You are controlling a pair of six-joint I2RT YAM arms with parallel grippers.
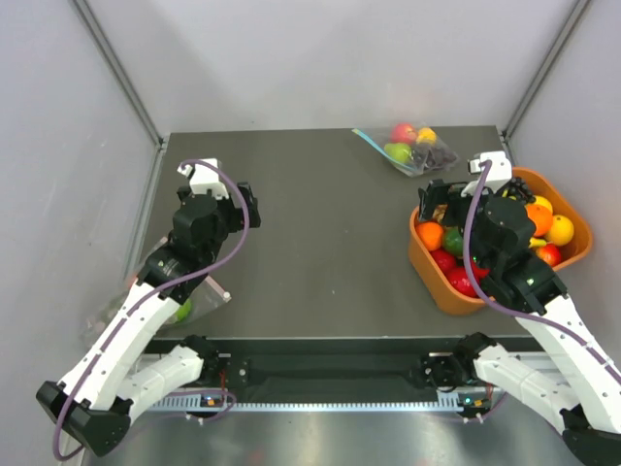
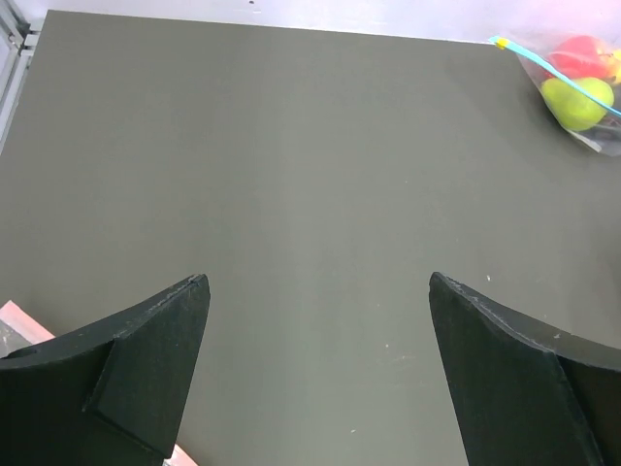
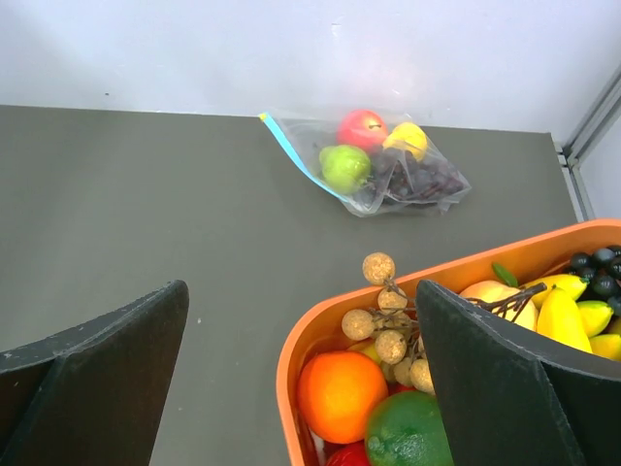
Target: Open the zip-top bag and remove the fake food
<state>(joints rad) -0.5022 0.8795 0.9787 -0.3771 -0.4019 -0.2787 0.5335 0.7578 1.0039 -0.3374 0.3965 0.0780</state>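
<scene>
Enclosing fake food (image 3: pixel 346 167), zip-top bag (image 3: pixel 441 189) lies near fruit-filled orange bin (image 3: pixel 291 349); left hand (image 2: pixel 318 282), right hand (image 3: pixel 301 286) wide.

**Grey booth, dark table**

Matte dark grey-green table (image 1: pixel 330 223), filling the middle of the top view. Boxed in by plain pale grey walls (image 1: pixel 340 58) at the far side, left and right. Slim metal posts (image 1: pixel 116 68) running up the two far corners. Toothed metal rail (image 1: pixel 330 401) along the near edge. Soft, even light; faint shadows only.
</scene>
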